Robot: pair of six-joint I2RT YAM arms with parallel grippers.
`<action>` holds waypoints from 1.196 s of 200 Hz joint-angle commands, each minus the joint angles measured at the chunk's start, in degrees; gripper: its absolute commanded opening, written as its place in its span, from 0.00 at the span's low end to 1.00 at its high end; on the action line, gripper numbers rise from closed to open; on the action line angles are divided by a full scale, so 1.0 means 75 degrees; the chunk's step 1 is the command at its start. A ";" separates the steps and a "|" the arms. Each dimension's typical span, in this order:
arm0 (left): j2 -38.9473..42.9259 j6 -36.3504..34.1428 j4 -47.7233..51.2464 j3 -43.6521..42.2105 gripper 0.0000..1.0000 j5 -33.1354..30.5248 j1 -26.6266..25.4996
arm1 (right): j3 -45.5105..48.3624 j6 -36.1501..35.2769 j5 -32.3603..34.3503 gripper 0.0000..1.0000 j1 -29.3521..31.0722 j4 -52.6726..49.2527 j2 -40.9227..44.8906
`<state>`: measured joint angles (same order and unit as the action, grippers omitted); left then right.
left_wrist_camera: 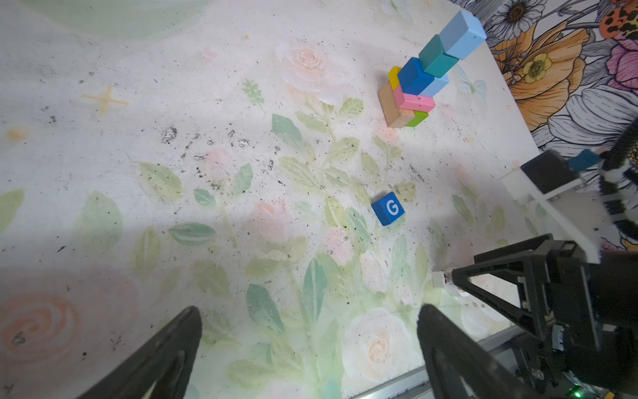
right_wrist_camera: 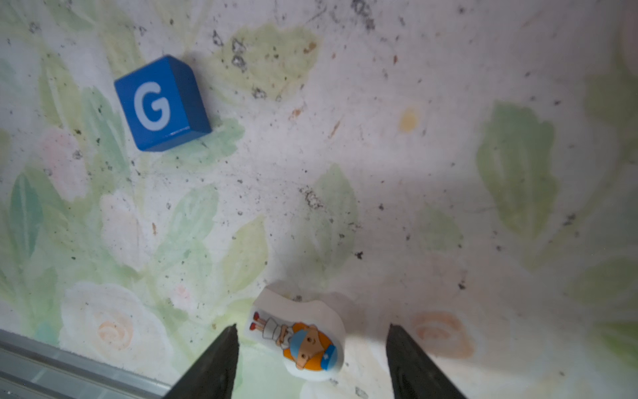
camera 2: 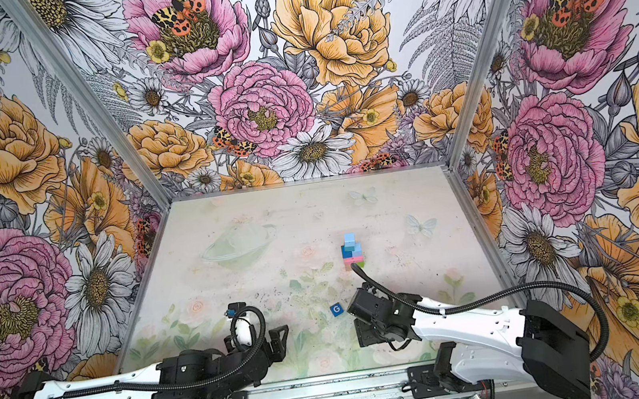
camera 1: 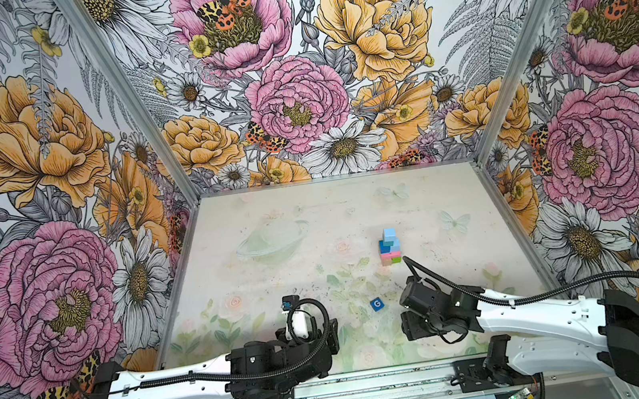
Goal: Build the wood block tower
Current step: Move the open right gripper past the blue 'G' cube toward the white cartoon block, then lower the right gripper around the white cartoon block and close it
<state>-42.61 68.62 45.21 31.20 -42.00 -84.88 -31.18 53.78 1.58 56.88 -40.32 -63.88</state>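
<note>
The G cube [camera 1: 377, 304] [camera 2: 336, 309] is lying by itself on the table [camera 1: 262, 283], near the front edge. It is sitting in the gap between the two grippers and slightly farther back than both. It is lying just left of the right gripper [right_wrist_camera: 313, 326], clear of its fingers [right_wrist_camera: 214, 362], with the white G facing up. The tower [camera 1: 390, 246] is standing farther back and a little right of the cube, well apart from both arms. In the left wrist view the tower [left_wrist_camera: 423, 79] is showing a plain-wood oblong [left_wrist_camera: 390, 107] and a green block at the base. Pink, yellow, dark blue and teal blocks are sitting above these, and a light blue cube [left_wrist_camera: 462, 34] is sitting on top.

The right gripper's fingers are standing partly apart, pointing down at the table. The flat cartoon figure piece [right_wrist_camera: 300, 340] is lying on the table between them. One finger is sitting right at its edge, and I cannot tell whether it is touching. The other is standing clear of it, with bare table showing in the gap. Nothing is being gripped.

The left gripper [left_wrist_camera: 310, 311] is hanging over the near table, left of centre. Its fingers [left_wrist_camera: 162, 359] are spread wide with only table between them. The G cube [left_wrist_camera: 388, 208] is lying farther back and to their right.
</note>
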 commanded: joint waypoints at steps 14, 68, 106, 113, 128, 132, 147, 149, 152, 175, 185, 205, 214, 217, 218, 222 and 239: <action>0.0068 -0.0114 0.0054 0.0140 0.99 0.0001 0.0047 | 0.0053 0.0231 -0.0245 0.70 0.0257 0.0566 0.0014; 0.0074 -0.0114 0.0052 0.0141 0.99 -0.0026 0.0054 | -0.0071 0.0513 -0.0211 0.69 0.0750 0.0815 -0.0418; 0.0197 -0.0110 0.0066 0.0079 0.99 -0.0002 0.0028 | -0.0327 0.0667 -0.0106 0.64 0.1161 0.0852 -0.0769; 0.0230 -0.0106 0.0066 0.0060 0.99 -0.0012 0.0021 | -0.0400 0.0649 -0.0097 0.62 0.1218 0.0852 -0.0840; 0.0288 -0.0103 0.0066 0.0038 0.99 -0.0025 0.0019 | -0.0559 0.0614 -0.0071 0.60 0.1313 0.0840 -0.0975; 0.0307 -0.0113 0.0066 0.0035 0.99 -0.0025 0.0015 | -0.0585 0.0602 -0.0068 0.60 0.1320 0.0840 -0.0995; 0.0341 -0.0114 0.0066 0.0035 0.99 -0.0014 0.0009 | -0.0677 0.0578 0.0010 0.58 0.1322 0.0801 -0.1080; 0.0347 -0.0120 0.0066 0.0041 0.99 -0.0023 0.0003 | -0.0681 0.0570 0.0035 0.58 0.1331 0.0786 -0.1089; 0.0348 -0.0121 0.0066 0.0036 0.99 -0.0025 0.0007 | -0.0691 0.0573 0.0066 0.58 0.1329 0.0756 -0.1108; 0.0357 -0.0126 0.0069 0.0023 0.99 -0.0014 -0.0001 | -0.0831 0.0428 0.0249 0.58 0.1331 0.0500 -0.1307; 0.0349 -0.0140 0.0066 0.0034 0.99 -0.0025 0.0004 | -0.0905 0.0326 0.0324 0.58 0.1325 0.0409 -0.1438; 0.0343 -0.0146 0.0061 0.0035 0.99 -0.0049 0.0000 | -0.1071 0.0062 0.0433 0.56 0.1324 0.0309 -0.1744; 0.0349 -0.0141 0.0065 0.0035 0.99 -0.0051 0.0003 | -0.1164 -0.0077 0.0538 0.55 0.1325 0.0272 -0.1856; 0.0343 -0.0125 0.0066 0.0035 0.99 -0.0061 -0.0002 | -0.1188 -0.0110 0.0565 0.55 0.1331 0.0267 -0.1882; 0.0346 -0.0125 0.0066 0.0035 0.99 -0.0055 0.0003 | -0.1193 -0.0130 0.0569 0.55 0.1326 0.0266 -0.1897; 0.0345 -0.0126 0.0066 0.0035 0.99 -0.0051 -0.0002 | -0.1234 -0.0185 0.0604 0.54 0.1321 0.0257 -0.1927; 0.0343 -0.0120 0.0066 0.0024 0.99 -0.0049 -0.0002 | -0.1347 -0.0363 0.0659 0.50 0.1268 0.0235 -0.2055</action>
<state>-40.53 68.62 45.21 31.20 -42.02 -84.88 -38.79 54.35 3.84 66.46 -37.43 -78.30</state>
